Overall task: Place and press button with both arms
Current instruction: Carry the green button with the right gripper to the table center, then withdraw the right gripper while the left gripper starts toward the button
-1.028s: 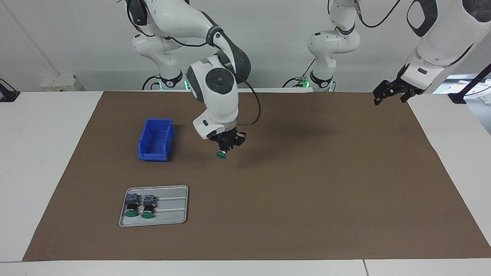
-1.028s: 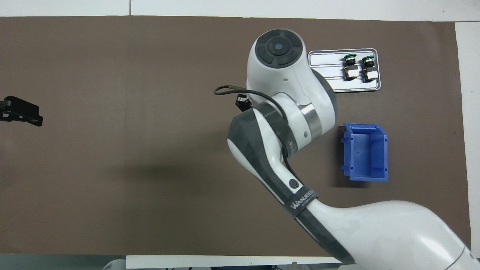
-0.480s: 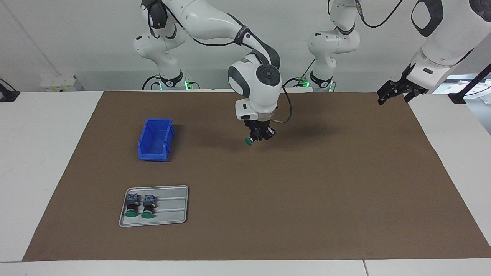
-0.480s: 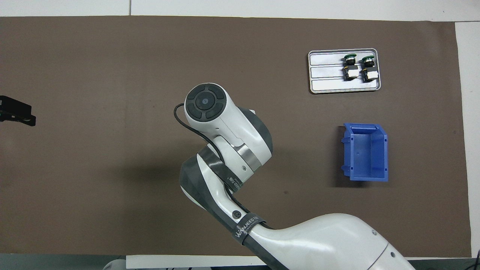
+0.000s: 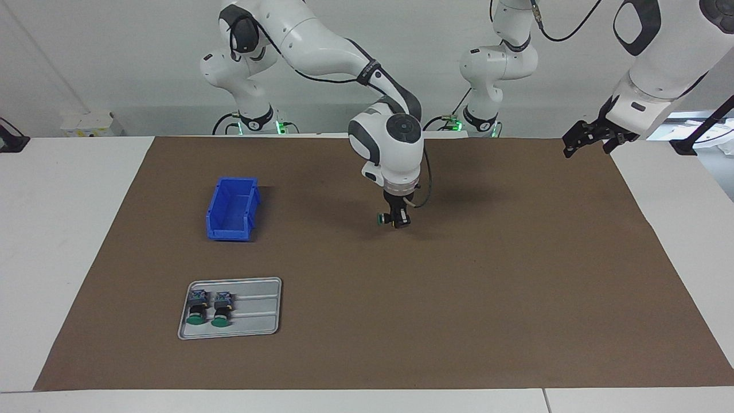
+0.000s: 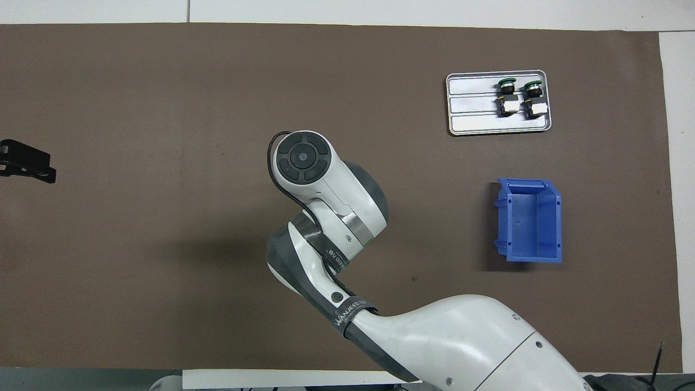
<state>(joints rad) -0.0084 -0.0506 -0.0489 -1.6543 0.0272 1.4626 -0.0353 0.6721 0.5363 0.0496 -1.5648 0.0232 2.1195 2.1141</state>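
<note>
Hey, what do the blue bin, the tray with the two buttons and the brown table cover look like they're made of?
Blue bin: likely moulded plastic; uniform saturated colour, ribbed walls. Tray: probably sheet metal, silvery, with pressed ridges and a rolled rim, though grey plastic is possible. Brown cover: matte, flat, straight-edged; looks like paper or thin felt.

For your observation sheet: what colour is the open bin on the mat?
The bin is blue, clearest in the overhead view.

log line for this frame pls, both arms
right gripper: shut on button, low over mat middle | left gripper: open, waiting at mat edge | tray: two buttons | bin: empty
</note>
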